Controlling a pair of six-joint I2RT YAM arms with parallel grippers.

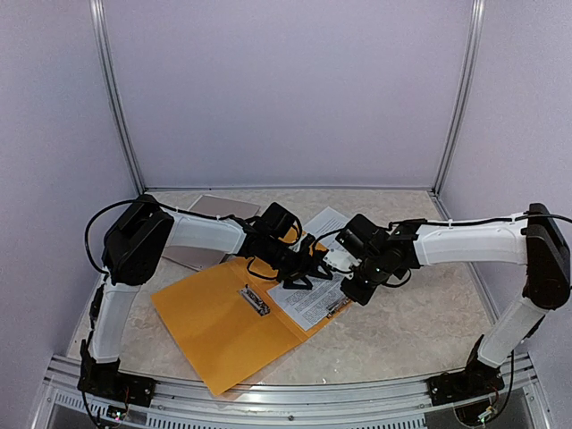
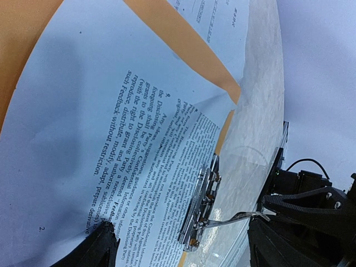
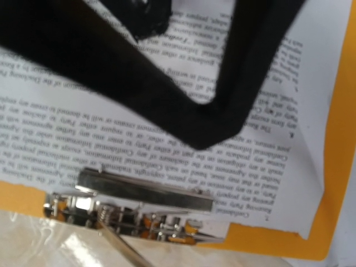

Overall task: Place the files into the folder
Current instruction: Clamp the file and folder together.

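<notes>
The orange folder [image 1: 206, 331] lies open on the table. The files [image 1: 313, 299], white sheets of small black print, rest on its right half with their edge under a metal clip [image 2: 203, 197] at the folder's right edge. My left gripper [image 1: 302, 279] hovers open just above the sheets, both of its fingers [image 2: 103, 247] on the same side of the clip. From the right, my right gripper [image 1: 344, 273] is nearly shut around the tip of the clip's thin lever [image 2: 239, 218]. In the right wrist view the clip bar [image 3: 144, 197] lies across the paper [image 3: 167, 139]; that gripper's own fingers are out of frame.
A second metal clip [image 1: 255, 299] sits at the folder's middle. Another printed sheet [image 1: 326, 221] lies behind the grippers. A grey board [image 1: 210, 223] lies at the back left. Walls and metal posts close in the table on three sides.
</notes>
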